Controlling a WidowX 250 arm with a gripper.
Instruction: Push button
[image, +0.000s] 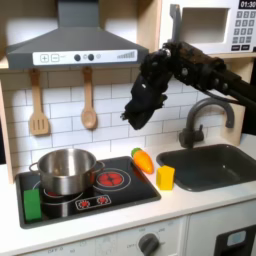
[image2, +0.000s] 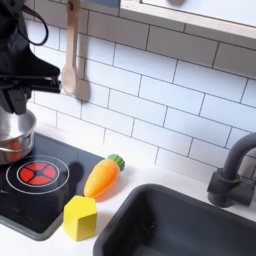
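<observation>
Hanging pincer (image: 135, 118) above carrot (image: 144, 160); buttons blurred.

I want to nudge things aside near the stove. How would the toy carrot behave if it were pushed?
The carrot looks smooth, rounded and tapered, lying on its side, so it would probably roll or pivot rather than slide straight. It seems a light, stiff toy, likely to skid easily. The yellow block sits close, so it might get bumped.

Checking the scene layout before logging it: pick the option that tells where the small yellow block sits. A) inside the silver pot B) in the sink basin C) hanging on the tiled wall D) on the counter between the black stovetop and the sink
D: the small yellow block rests on the counter beside the orange toy carrot, between the black stovetop and the sink.
</observation>
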